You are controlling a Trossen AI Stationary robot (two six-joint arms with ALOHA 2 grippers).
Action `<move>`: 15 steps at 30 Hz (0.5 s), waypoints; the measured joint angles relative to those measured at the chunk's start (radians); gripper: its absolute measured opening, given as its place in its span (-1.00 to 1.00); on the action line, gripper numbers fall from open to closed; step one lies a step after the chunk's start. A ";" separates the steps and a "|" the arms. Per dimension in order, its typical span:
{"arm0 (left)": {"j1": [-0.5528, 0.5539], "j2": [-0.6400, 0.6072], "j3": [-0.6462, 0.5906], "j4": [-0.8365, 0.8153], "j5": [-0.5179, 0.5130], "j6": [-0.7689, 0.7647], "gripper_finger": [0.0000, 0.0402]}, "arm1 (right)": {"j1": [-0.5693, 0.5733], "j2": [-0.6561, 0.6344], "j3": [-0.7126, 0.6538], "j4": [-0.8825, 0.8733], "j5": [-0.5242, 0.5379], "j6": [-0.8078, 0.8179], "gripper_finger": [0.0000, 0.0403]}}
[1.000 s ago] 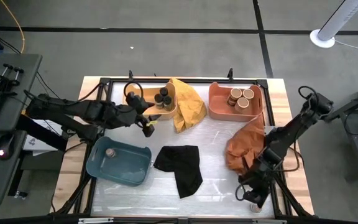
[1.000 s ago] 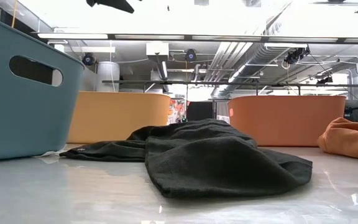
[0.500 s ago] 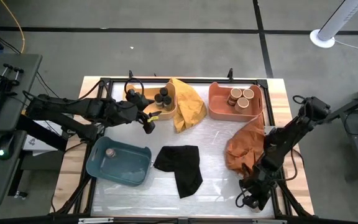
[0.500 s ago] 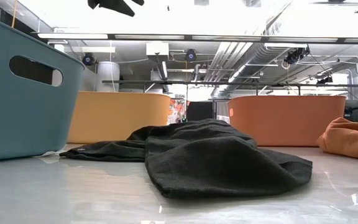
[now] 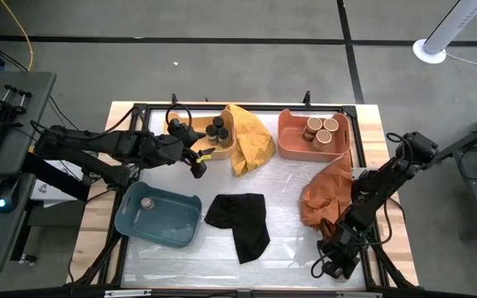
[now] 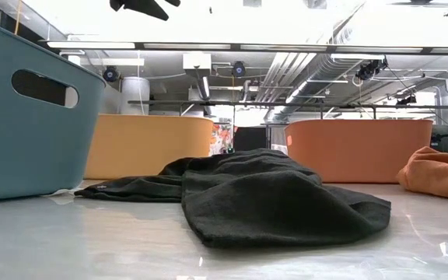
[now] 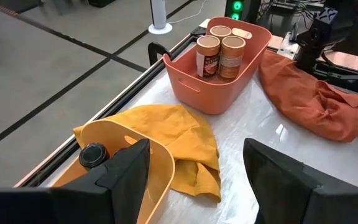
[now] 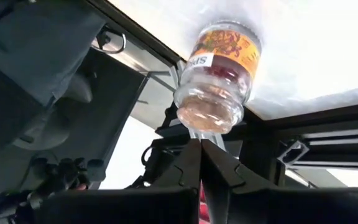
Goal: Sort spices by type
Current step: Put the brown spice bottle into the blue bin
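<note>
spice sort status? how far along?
Done: black-lid jars in the yellow tray, tan-lid jars in the coral tray. In hand: nothing; left gripper open, right gripper shut by a loose jar. Left: that, plus one jar in the blue tray.

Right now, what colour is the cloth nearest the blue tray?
Black; the high view shows it best.

Two dark, matte-black jointed arms are seen, built of slim tubular links joined by bulkier rounded housings. Black cables are looped along the left arm (image 5: pixel 98 147) near its wrist. The left gripper (image 7: pixel 194 180) is formed of two broad, flat black fingers; those of the right gripper (image 8: pixel 202 163) are the same.
</note>
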 joint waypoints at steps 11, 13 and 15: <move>0.000 0.000 0.000 0.000 0.002 -0.010 0.21 | 0.000 0.000 0.000 0.000 0.028 0.030 -1.00; 0.000 0.000 0.000 0.000 0.002 -0.010 0.21 | 0.000 0.000 0.000 -0.005 0.032 0.032 -1.00; 0.000 0.000 0.000 0.000 0.002 -0.010 0.21 | 0.000 0.004 0.000 -0.016 0.032 0.032 -1.00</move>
